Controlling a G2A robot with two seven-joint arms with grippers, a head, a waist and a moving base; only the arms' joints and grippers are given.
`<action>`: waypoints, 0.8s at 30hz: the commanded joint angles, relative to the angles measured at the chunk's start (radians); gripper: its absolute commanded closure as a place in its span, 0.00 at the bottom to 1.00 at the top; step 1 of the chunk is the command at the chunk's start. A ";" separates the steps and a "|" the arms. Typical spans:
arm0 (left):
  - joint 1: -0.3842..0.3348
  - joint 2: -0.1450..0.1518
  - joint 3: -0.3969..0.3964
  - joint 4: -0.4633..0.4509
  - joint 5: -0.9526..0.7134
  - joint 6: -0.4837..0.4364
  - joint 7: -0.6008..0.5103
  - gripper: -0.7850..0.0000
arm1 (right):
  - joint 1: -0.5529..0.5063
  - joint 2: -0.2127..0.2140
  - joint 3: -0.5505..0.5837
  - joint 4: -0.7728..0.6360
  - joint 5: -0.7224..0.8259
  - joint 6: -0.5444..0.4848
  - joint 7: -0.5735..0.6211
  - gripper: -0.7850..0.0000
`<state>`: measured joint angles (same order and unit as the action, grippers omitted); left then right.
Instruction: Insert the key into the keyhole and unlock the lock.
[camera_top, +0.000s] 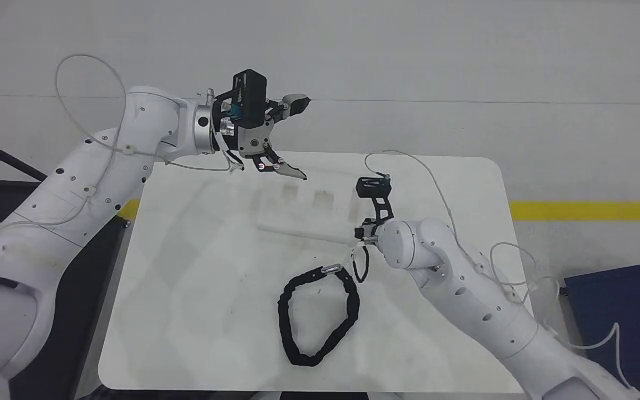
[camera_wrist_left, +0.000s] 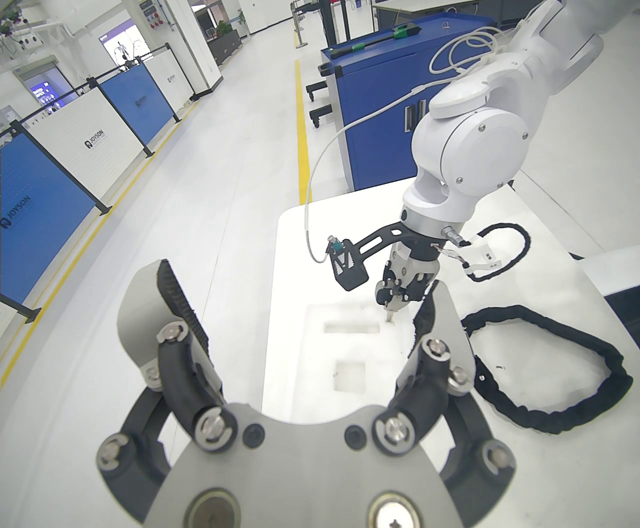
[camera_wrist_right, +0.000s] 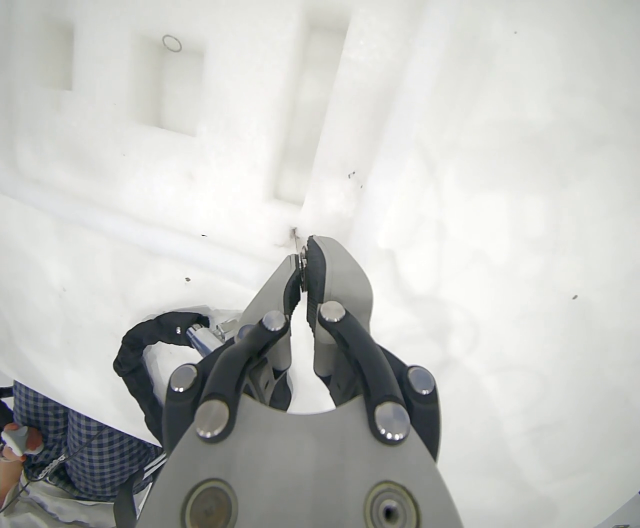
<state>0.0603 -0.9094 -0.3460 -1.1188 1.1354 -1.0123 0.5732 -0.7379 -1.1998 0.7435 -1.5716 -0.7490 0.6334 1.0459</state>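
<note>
Right end effector (camera_wrist_right: 301, 261) is clenched on the key (camera_wrist_right: 303, 272). We see only a sliver of metal between its pads, pointing down at the white foam tray (camera_wrist_right: 235, 170), which sits just past the fingertips beside a long recess. We cannot tell whether the key touches the foam.

The lock (camera_wrist_right: 131, 360), a black fabric-sleeved loop, lies on the desk (camera_top: 200, 300) just behind this end effector, with its metal end (camera_wrist_right: 199, 337) close to the finger base.

Left end effector (camera_wrist_left: 300, 295) is released, jaws wide, holding nothing, raised off the desk. The tray lies ahead of it, and the lock is farther off to one side.
</note>
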 joint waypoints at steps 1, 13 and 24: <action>0.000 0.000 0.000 0.000 0.000 0.000 0.000 0.00 | 0.000 0.001 0.007 -0.002 -0.014 0.004 0.006 1.00; 0.000 0.000 0.000 0.000 0.000 0.000 0.000 0.00 | -0.001 0.016 0.057 -0.035 -0.143 -0.004 0.115 1.00; 0.000 0.000 0.000 0.000 0.000 0.000 0.000 0.00 | -0.060 0.034 0.181 -0.103 -0.086 -0.096 0.147 1.00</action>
<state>0.0603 -0.9094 -0.3460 -1.1188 1.1354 -1.0123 0.5732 -0.7893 -1.1684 0.9061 -1.6666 -0.8553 0.5536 1.1898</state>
